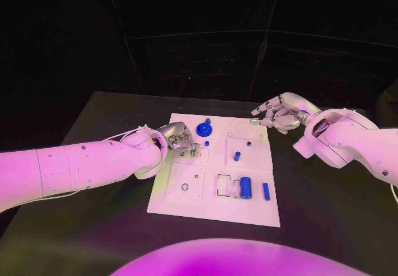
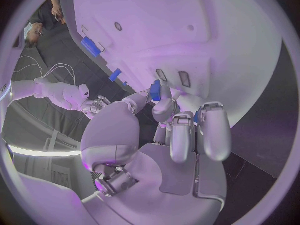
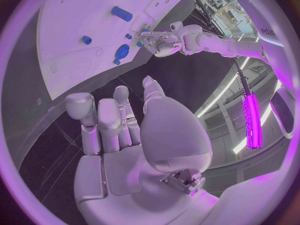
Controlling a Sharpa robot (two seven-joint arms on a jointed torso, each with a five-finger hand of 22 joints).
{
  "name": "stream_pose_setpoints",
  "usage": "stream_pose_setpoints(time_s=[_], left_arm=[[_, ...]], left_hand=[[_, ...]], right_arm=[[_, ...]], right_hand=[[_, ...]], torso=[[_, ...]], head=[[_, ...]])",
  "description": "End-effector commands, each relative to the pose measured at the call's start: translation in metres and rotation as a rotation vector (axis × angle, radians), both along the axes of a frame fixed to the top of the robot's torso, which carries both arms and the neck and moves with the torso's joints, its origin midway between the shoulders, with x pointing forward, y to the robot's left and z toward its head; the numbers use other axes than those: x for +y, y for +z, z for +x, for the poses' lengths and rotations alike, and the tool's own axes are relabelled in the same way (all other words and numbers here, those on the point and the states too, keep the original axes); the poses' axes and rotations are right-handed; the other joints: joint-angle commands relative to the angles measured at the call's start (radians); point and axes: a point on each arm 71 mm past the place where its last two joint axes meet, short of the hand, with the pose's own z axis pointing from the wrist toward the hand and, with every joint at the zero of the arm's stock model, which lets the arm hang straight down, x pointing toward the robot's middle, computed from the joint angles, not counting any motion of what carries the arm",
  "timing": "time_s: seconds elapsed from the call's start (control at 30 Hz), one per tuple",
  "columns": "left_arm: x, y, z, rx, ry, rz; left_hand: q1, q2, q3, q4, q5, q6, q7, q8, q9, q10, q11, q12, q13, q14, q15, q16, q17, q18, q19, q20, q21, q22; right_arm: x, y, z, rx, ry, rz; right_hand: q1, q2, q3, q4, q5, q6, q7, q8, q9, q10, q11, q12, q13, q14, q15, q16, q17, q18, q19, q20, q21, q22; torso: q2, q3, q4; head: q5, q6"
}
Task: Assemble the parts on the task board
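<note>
The task board [image 1: 217, 190] is the white plate lying in the middle of the head view, flat on the black counter [image 1: 99, 230]. Small blue parts sit on it: a round part with a knob [image 1: 205, 129] near its top edge, a short peg [image 1: 236, 155] in the middle, and a fat cylinder [image 1: 245, 187] with a thin stick [image 1: 266, 191] just beside it, lower right.

The left hand [image 1: 176, 138] is at the board's upper left edge. In the left wrist view its fingers [image 2: 164, 105] are curled close together and seem to pinch a small blue part [image 2: 155, 90], though it is mostly hidden, so I cannot be sure.

To do this step well, I think the hand should keep the part straight up, line it over its hole, and push down slowly so it does not tip or slide.

The right hand [image 1: 280, 113] hovers off the board's upper right corner. Its fingers [image 3: 100, 120] are loosely apart and hold nothing.
</note>
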Motion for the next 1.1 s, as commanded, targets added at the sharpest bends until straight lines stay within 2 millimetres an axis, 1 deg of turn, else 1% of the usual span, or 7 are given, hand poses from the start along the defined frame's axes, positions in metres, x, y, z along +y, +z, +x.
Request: stream_pose_setpoints(time_s=[0.03,0.43,0.53,0.73,0.77,0.9,1.1], left_arm=[[-0.0007,-0.0007,-0.0001,0.007,-0.015,0.015],[0.0016,-0.0017,-0.0011,0.017,-0.017,0.02],[0.0013,-0.0023,-0.0017,0.026,-0.023,0.024],[0.0003,-0.0043,-0.0019,0.049,-0.041,0.038],[0.0001,-0.0046,-0.0019,0.053,-0.043,0.039],[0.0002,-0.0054,-0.0016,0.061,-0.048,0.045],[0.0016,-0.0059,-0.0012,0.066,-0.048,0.05]], left_hand=[[0.044,0.032,0.062,-0.056,0.003,-0.006,-0.003,0.005,0.002,0.002,-0.005,-0.006,-0.001,0.106,-0.001,0.003,0.263,-0.016,0.019,-0.002,-0.005,-0.001],[0.043,0.025,0.059,-0.056,0.001,-0.007,-0.003,0.005,0.001,0.002,-0.004,-0.006,-0.001,0.106,0.0,0.003,0.263,-0.016,0.019,-0.001,-0.005,0.0],[0.042,0.019,0.056,-0.057,0.0,-0.007,-0.003,0.006,0.001,0.002,-0.004,-0.006,-0.001,0.106,0.0,0.003,0.263,-0.016,0.019,-0.001,-0.004,0.001],[0.037,0.003,0.043,-0.055,-0.002,-0.006,-0.004,0.007,0.0,0.001,-0.004,-0.007,-0.003,0.106,0.0,0.003,0.263,-0.016,0.018,0.0,-0.006,0.0],[0.036,0.002,0.04,-0.054,-0.002,-0.006,-0.004,0.007,0.0,0.0,-0.004,-0.007,-0.004,0.106,0.0,0.003,0.263,-0.015,0.018,0.0,-0.006,0.0],[0.025,-0.01,0.015,-0.043,-0.004,-0.002,-0.006,0.008,-0.003,-0.001,-0.005,-0.007,-0.006,0.106,0.0,0.003,0.263,-0.015,0.017,0.0,-0.008,-0.001],[0.017,-0.019,-0.018,-0.03,-0.005,0.003,-0.008,0.008,-0.006,-0.002,-0.006,-0.006,-0.006,0.106,-0.001,0.003,0.263,-0.015,0.017,0.0,-0.009,0.0]], right_arm=[[0.0011,0.0013,0.0,-0.003,0.01,0.004],[0.0006,0.001,0.0002,-0.002,0.01,0.003],[0.0006,0.0009,0.0004,-0.001,0.01,0.003],[0.0008,0.0007,0.0008,-0.001,0.01,0.003],[0.0009,0.0007,0.0008,-0.001,0.01,0.003],[0.0009,0.0007,0.0009,-0.001,0.01,0.003],[0.0008,0.0006,0.001,-0.001,0.01,0.002]], right_hand=[[-0.004,0.004,-0.002,0.001,0.007,-0.003,-0.001,0.006,0.001,-0.006,0.002,-0.002,-0.001,-0.003,-0.001,-0.004,-0.001,0.01,-0.007,0.002,-0.007,-0.001],[-0.004,0.004,-0.002,0.001,0.007,-0.003,-0.001,0.006,0.001,-0.006,0.002,-0.002,-0.001,-0.003,-0.001,-0.004,-0.001,0.01,-0.007,0.002,-0.007,-0.001],[-0.005,0.005,-0.004,0.004,0.008,-0.003,-0.001,0.007,0.001,-0.006,0.002,-0.003,-0.002,-0.003,-0.001,-0.005,-0.001,0.01,-0.008,0.002,-0.009,-0.004],[-0.005,0.005,-0.004,0.004,0.008,-0.003,-0.001,0.007,0.001,-0.006,0.002,-0.003,-0.002,-0.003,-0.001,-0.005,-0.001,0.01,-0.008,0.002,-0.009,-0.004],[-0.005,0.005,-0.004,0.004,0.008,-0.003,-0.001,0.007,0.001,-0.006,0.002,-0.003,-0.002,-0.003,-0.001,-0.005,-0.001,0.01,-0.008,0.002,-0.009,-0.004],[-0.005,0.005,-0.004,0.004,0.008,-0.003,-0.001,0.007,0.001,-0.006,0.002,-0.003,-0.002,-0.003,-0.001,-0.005,-0.001,0.01,-0.008,0.002,-0.009,-0.004],[-0.005,0.005,-0.004,0.004,0.008,-0.003,-0.001,0.007,0.001,-0.006,0.002,-0.003,-0.002,-0.003,-0.001,-0.005,-0.001,0.01,-0.008,0.002,-0.009,-0.004]], torso=[[0.0,0.0003,0.0001],[-0.001,-0.0003,0.0011],[-0.001,0.0003,0.0005],[0.0,0.0003,0.0005],[0.0,0.0009,0.0002],[0.0,0.001,0.0],[-0.001,0.0008,0.0009]], head=[[0.0,-0.001],[-0.002,-0.005],[0.0,-0.008],[-0.001,-0.009],[0.0,-0.009],[0.0,-0.009],[-0.001,-0.01]])
